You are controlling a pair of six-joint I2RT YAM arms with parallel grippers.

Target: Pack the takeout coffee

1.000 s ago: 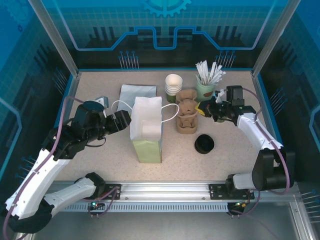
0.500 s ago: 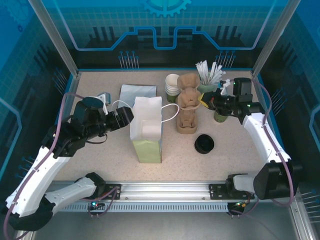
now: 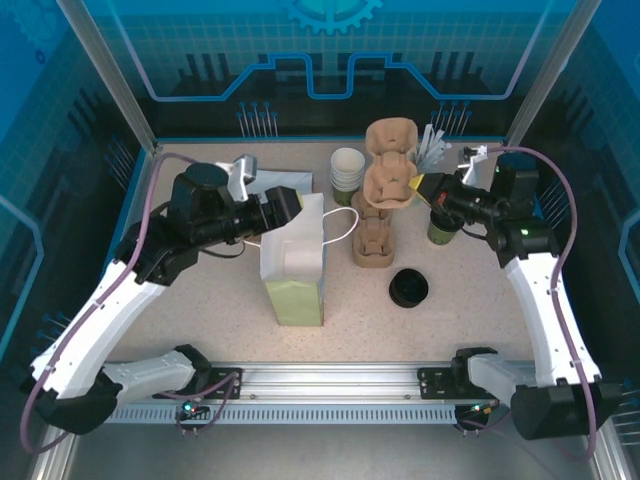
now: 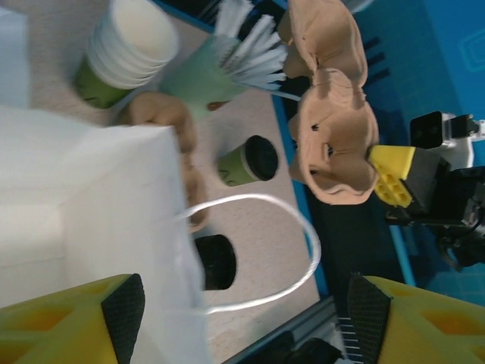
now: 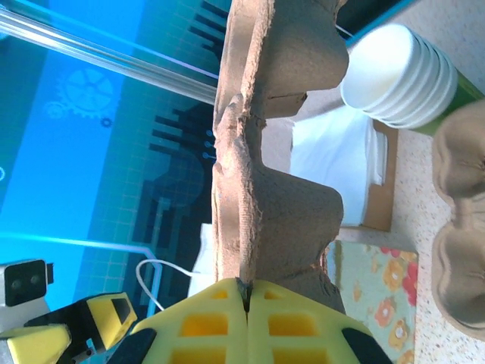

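The takeout coffee (image 3: 438,230), a small olive-green cup with a dark top, stands on the table under my right arm; it also appears in the left wrist view (image 4: 244,163). My right gripper (image 3: 425,188) (image 5: 246,292) is shut on the edge of a brown pulp cup carrier (image 3: 390,165) (image 5: 273,152) and holds it in the air above the back of the table. My left gripper (image 3: 285,205) (image 4: 246,315) is open at the top of the upright white paper bag (image 3: 293,255) (image 4: 76,197). The bag's string handle (image 4: 303,227) loops beyond its fingers.
Another brown carrier (image 3: 373,240) stands beside the bag. A black lid (image 3: 408,288) lies in front of it. A stack of white-lined cups (image 3: 347,170) and a mint-green cup of white sticks (image 4: 201,80) stand at the back, and a flat white packet (image 3: 275,182) lies behind the bag.
My right gripper has lifted the brown carrier up and toward the back. My left arm has swung back and right to the bag's top.
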